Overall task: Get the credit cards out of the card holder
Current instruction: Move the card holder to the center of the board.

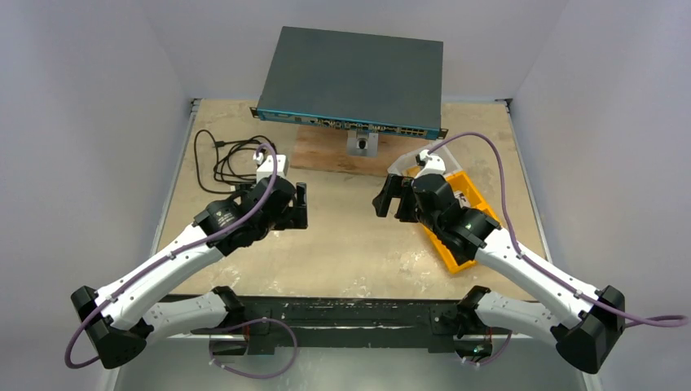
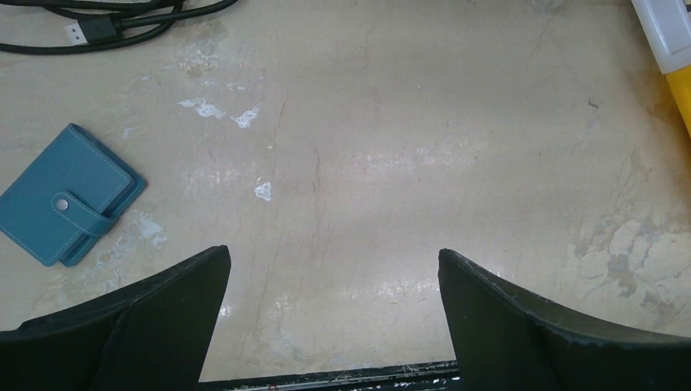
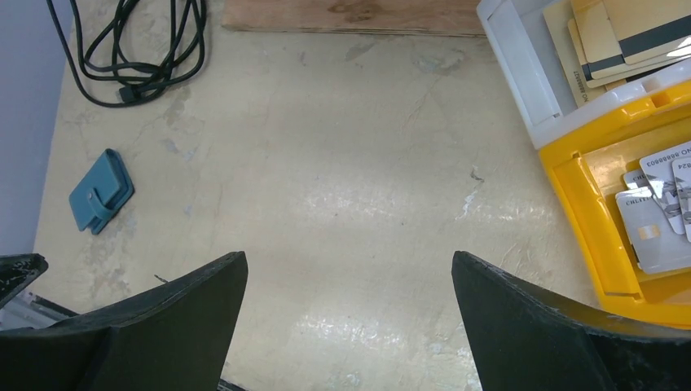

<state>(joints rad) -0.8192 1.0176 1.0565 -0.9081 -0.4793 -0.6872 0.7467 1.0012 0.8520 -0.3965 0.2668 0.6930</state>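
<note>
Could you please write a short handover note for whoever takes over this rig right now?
Left gripper: fingers open, empty, above bare table.
Right gripper: fingers open, empty, above the table beside the bin.
The small teal-blue folding card holder lies flat on the table, closed with its snap tab fastened, and neither gripper touches it.
Silvery plastic cards lie in the yellow plastic bin on the right side.
Done: nothing visible on the holder.
Left: unsnap it, open it and draw out any cards. Its contents are hidden for now.

Teal card holder (image 2: 69,195) lies flat, closed (snap tab fastened).
</note>
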